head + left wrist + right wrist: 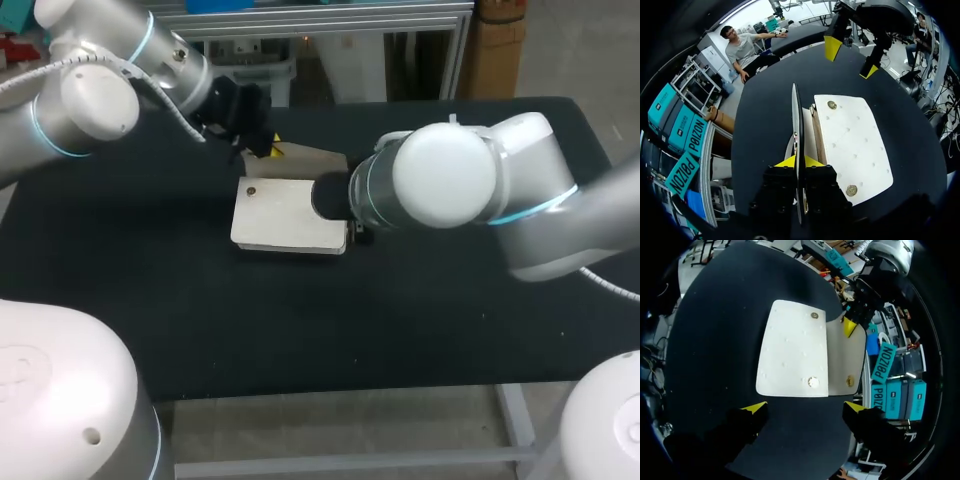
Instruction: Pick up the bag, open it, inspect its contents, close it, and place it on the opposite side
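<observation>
Two grippers attend the flat cream leather bag (285,215), lying midway across the black counter (150,300): the left gripper (799,161) pinches its raised flap (797,115), the right gripper (805,407) hovers wide open beside it. Folding the flap back slowly, with the right steadying the body, should stop any sliding

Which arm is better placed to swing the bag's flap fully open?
Left. Its jaws are shut on the raised flap; the right arm's jaws stand open short of the bag, touching nothing.

White arms (450,175), cyan rings (42,138) (ribbed white cable (40,72))
</observation>
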